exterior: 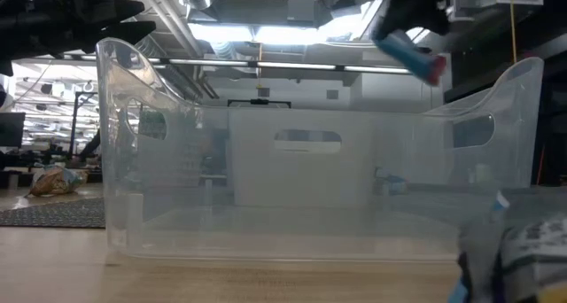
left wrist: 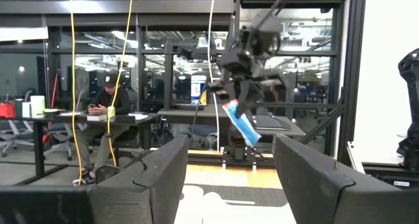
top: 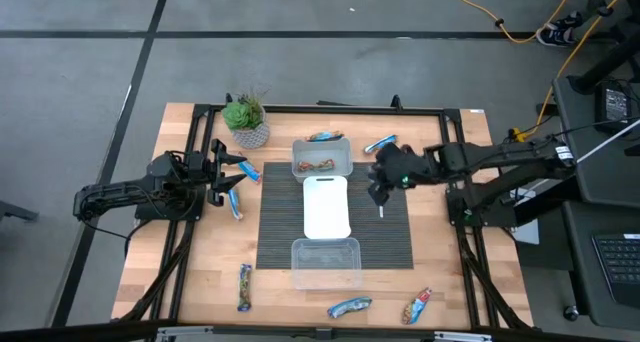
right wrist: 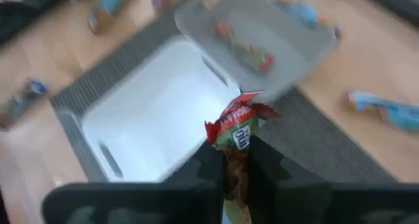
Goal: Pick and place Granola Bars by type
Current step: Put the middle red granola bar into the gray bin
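Bar point(right wrist: 237, 129) clamped end-up in right hand point(right wrist: 236, 162), raised over mat beside white tub point(top: 326, 206); wrapper red and green, white lettering unreadable. Left hand point(top: 222, 172) fingers apart, nothing between, at counter point(top: 200, 272) left edge near blue bars point(top: 235, 204). More bars point(top: 349, 307) along front edge, one in clear tub point(top: 321, 159).

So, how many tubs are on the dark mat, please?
3, in a line: a clear tub holding one bar, a white tub in the middle, an empty clear tub last. None seems hidden.
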Controlling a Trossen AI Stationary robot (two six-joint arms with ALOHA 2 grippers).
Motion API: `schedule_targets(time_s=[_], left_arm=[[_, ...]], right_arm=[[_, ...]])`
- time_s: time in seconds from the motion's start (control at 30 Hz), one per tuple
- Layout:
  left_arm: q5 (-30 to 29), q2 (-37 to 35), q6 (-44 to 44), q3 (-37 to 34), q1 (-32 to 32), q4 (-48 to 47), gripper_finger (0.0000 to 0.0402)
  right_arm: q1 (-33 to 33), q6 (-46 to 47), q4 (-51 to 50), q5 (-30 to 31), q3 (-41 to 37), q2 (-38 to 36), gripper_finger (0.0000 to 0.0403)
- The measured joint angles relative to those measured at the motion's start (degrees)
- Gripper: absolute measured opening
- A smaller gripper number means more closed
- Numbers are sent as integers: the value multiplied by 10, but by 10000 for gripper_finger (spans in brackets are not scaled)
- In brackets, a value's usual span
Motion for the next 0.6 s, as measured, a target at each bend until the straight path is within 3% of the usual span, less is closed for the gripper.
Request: schedule_targets(time_s=[0.27, 0.6], left_arm=[[0, 0, 0, 0, 0, 0, 219], [0, 0, 0, 0, 0, 0, 219]], right_arm=[[-93, -123, 140, -33, 0, 0, 40], [-225, -238, 199, -191, 0, 33, 34]])
